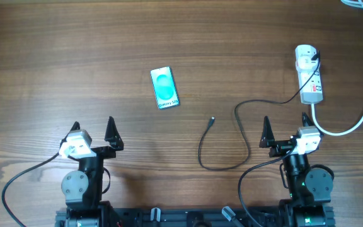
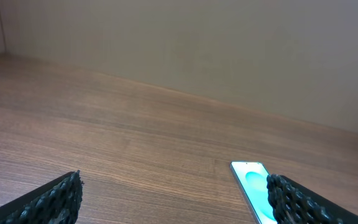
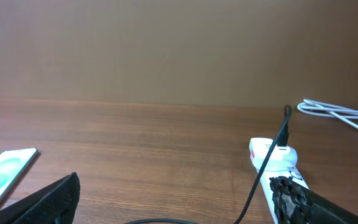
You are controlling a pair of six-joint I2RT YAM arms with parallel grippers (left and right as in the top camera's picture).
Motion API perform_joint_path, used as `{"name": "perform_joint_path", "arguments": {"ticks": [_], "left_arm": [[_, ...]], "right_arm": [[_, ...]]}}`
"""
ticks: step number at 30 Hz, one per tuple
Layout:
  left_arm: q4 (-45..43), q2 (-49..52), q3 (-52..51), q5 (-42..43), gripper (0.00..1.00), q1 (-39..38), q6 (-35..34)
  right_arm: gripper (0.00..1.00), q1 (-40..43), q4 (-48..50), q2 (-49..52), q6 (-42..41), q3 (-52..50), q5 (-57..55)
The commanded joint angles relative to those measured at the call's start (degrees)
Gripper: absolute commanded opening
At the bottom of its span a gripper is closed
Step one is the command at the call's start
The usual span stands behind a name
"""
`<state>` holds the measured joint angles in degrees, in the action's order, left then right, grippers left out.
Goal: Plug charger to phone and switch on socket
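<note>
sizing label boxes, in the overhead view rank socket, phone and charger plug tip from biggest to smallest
1. socket: longest, somewhat bigger than the phone
2. phone
3. plug tip: tiny, far smaller than both

All three lie at one level under the camera, so nearness hardly skews this.

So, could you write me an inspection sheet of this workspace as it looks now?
Surface: wooden table, grain running left to right.
Job's things: phone lies flat, screen up; socket sits at the far right; charger not plugged into the phone, its plug tip loose on the wood.
Clutter: nothing seen.
Grippers: left gripper and right gripper both open, holding nothing.
Cables: the black charger cable loops across from the socket; thick white lead curves away past the far right corner.
Surroundings: plain wall behind the table.
</note>
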<state>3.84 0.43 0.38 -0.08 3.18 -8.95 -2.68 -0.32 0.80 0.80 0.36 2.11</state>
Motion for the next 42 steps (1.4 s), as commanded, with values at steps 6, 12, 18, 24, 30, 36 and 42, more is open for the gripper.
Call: {"name": "perform_joint_path", "arguments": {"ticks": [6, 12, 18, 24, 30, 36, 42], "left_arm": [[1.18, 0.09, 4.15, 2.34, 1.0, 0.48, -2.49], [10.03, 7.89, 16.68, 2.36, 1.0, 0.48, -4.02], [22.49, 30.95, 39.41, 5.22, 1.0, 0.48, -3.96], [51.87, 62.38, 74.4, 9.25, 1.0, 0.48, -3.91], [51.84, 78.97, 79.36, 14.05, 1.0, 0.48, -3.96], [50.62, 86.73, 79.36, 19.82, 0.04, -0.02, -13.33], [50.36, 89.77, 79.34, 12.28, 0.2, -10.71, -17.62]], "right_arm": [[1.0, 0.17, 0.33, 0.39, 0.68, -0.04, 0.87], [1.0, 0.17, 0.33, 0.39, 0.7, -0.04, 0.87], [1.0, 0.17, 0.33, 0.39, 0.7, -0.04, 0.87], [1.0, 0.17, 0.33, 0.39, 0.7, -0.04, 0.87], [1.0, 0.17, 0.33, 0.39, 0.7, -0.04, 0.87], [1.0, 0.17, 0.33, 0.39, 0.7, -0.04, 0.87], [1.0, 0.17, 0.33, 0.39, 0.68, -0.04, 0.87]]}}
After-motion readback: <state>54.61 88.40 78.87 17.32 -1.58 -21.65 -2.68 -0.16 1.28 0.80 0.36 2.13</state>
